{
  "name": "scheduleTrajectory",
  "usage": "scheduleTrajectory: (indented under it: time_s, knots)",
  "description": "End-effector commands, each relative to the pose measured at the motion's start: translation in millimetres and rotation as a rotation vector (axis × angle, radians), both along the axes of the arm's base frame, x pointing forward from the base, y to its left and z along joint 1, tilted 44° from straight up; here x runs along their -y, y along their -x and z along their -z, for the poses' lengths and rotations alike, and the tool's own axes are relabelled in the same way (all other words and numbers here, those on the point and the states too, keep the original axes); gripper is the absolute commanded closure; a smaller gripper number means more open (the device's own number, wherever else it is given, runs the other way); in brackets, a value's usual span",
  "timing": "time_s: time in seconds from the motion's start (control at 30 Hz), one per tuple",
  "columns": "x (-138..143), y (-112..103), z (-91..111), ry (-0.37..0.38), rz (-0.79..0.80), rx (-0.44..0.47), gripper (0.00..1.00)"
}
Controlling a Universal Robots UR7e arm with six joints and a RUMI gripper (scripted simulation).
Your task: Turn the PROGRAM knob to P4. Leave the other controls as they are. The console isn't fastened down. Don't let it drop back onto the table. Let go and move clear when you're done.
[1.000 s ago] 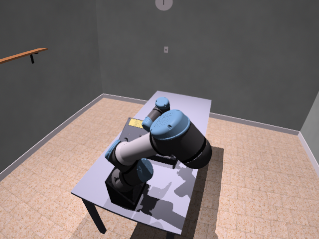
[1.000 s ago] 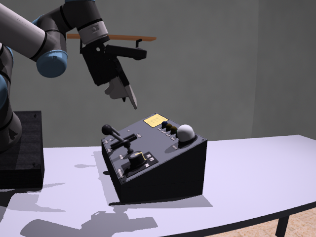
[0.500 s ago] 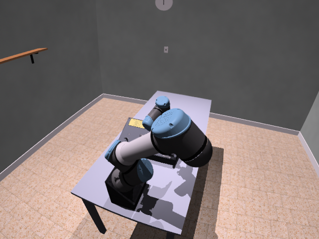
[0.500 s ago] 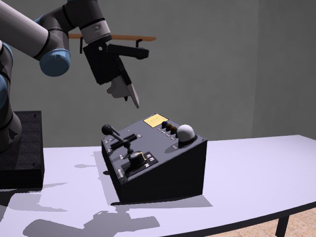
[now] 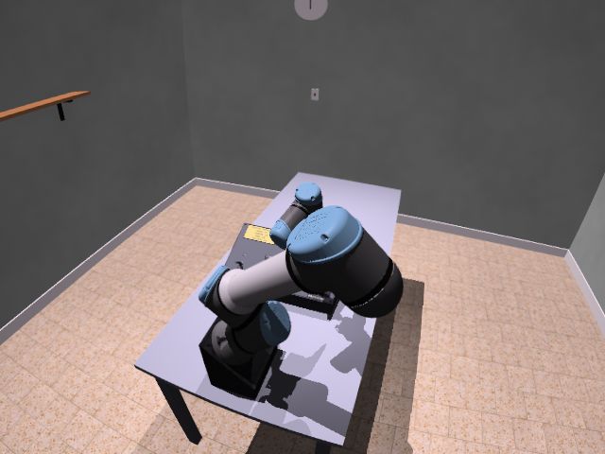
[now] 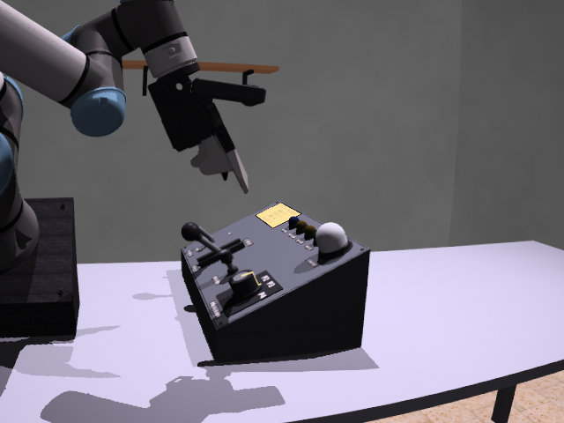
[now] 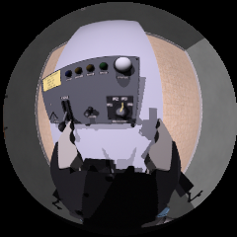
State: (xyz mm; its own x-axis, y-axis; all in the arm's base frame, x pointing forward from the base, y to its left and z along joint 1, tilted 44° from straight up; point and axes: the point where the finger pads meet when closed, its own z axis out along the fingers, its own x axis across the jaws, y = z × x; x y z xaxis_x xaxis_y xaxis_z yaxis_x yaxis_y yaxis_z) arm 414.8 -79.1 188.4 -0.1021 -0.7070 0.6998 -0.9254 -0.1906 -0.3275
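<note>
We record: arm [image 5: 253, 286] with pale grey tubular links, black joint housings, blue end caps bearing small screws; black pedestal [image 6: 49, 255]; black gripper [image 6: 227, 174] body, grey wedge fingers [image 6: 239, 170], markings apparently illegible.
</note>
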Motion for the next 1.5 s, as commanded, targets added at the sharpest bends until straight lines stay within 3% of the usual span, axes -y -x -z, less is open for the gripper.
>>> scheduleTrajectory:
  time_s: [0.0,1.03,1.07,1.47]
  knots:
    - [-0.9,-1.9,-2.2,0.0,-0.002,0.004,0.0]
    - [-0.9,-1.9,-2.2,0.0,-0.002,0.004,0.0]
    - [-0.9,-1.9,-2.2,0.0,-0.002,0.004,0.56]
    - [1.3,2.9,-0.2,0.0,0.0,0.001,0.56]
